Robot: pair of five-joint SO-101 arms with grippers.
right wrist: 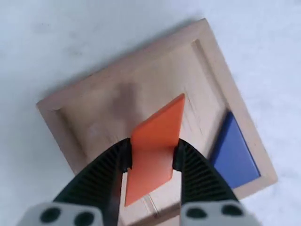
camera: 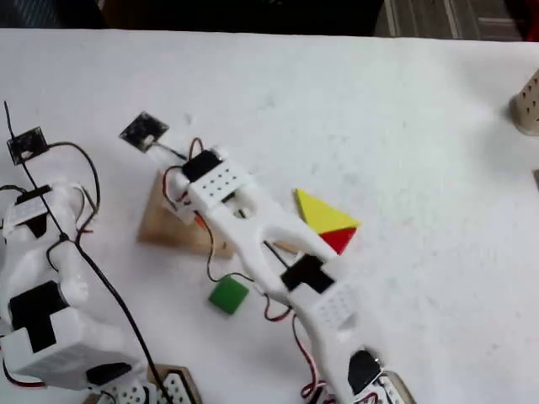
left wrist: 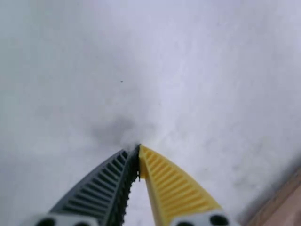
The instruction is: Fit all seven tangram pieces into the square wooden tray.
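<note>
Orange parallelogram (right wrist: 154, 150) sits clamped between your right gripper (right wrist: 153, 153)'s jaws, over the square wooden tray (right wrist: 124, 70), where a blue piece (right wrist: 235, 150) lies against one inner wall. Your left gripper (left wrist: 138, 148)'s jaws are pressed together over the white table (left wrist: 188, 70).

- The desk (camera: 404, 109) is plain white.
- The tray (right wrist: 117, 80) is pale wood.
- There are an orange parallelogram (right wrist: 157, 127), blue piece (right wrist: 233, 150), yellow triangle (camera: 318, 210), red piece (camera: 340, 241) and green square (camera: 228, 295).
- The left claw (left wrist: 138, 149) is ribbed, half grey and half yellow.
- The right claw (right wrist: 153, 148) is black and ribbed.
</note>
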